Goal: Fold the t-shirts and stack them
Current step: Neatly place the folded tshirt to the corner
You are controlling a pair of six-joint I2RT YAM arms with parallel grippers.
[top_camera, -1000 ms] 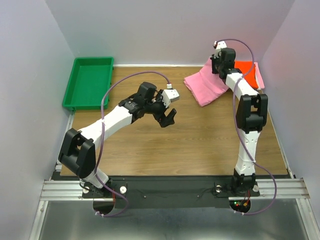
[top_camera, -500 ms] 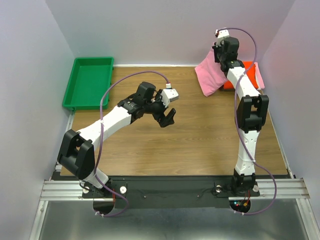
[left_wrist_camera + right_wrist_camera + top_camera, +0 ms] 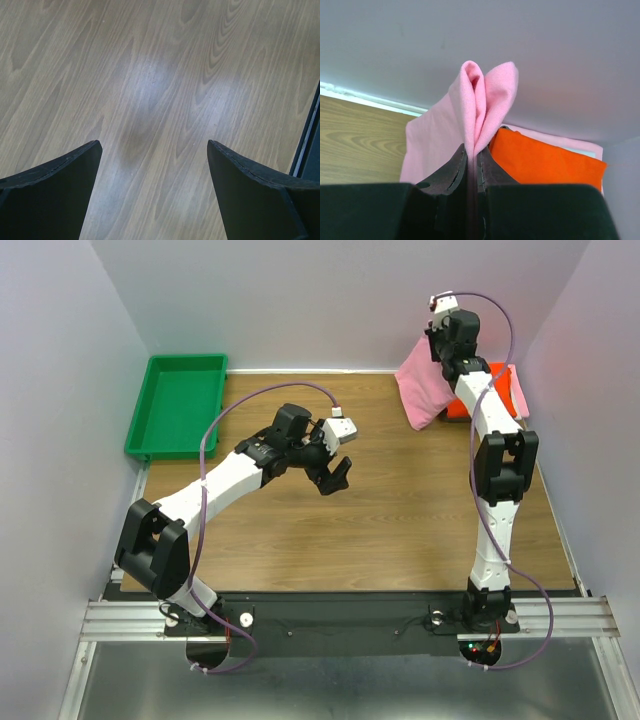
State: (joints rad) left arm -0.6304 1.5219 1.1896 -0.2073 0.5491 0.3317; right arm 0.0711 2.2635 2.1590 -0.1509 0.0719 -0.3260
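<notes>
My right gripper (image 3: 441, 352) is raised at the far right corner, shut on the folded bubblegum pink t-shirt (image 3: 420, 388), which hangs from it with its lower end near the table. In the right wrist view the pink t-shirt (image 3: 480, 100) is pinched between the fingers (image 3: 451, 172). The orange-red t-shirt (image 3: 545, 162) lies folded just behind and right of it, on a paler pink one (image 3: 570, 142); it also shows in the top view (image 3: 495, 375). My left gripper (image 3: 338, 477) is open and empty, hovering over bare wood (image 3: 150, 100) at mid-table.
A green plastic tray (image 3: 178, 405) sits at the far left corner. The white back wall and right wall stand close to the raised right arm. The table's dark edge (image 3: 307, 145) shows at the right of the left wrist view.
My right gripper has lifted the pink t-shirt off the table and drawn it back toward the far right corner, over the orange-red one. The left arm has stayed still.
</notes>
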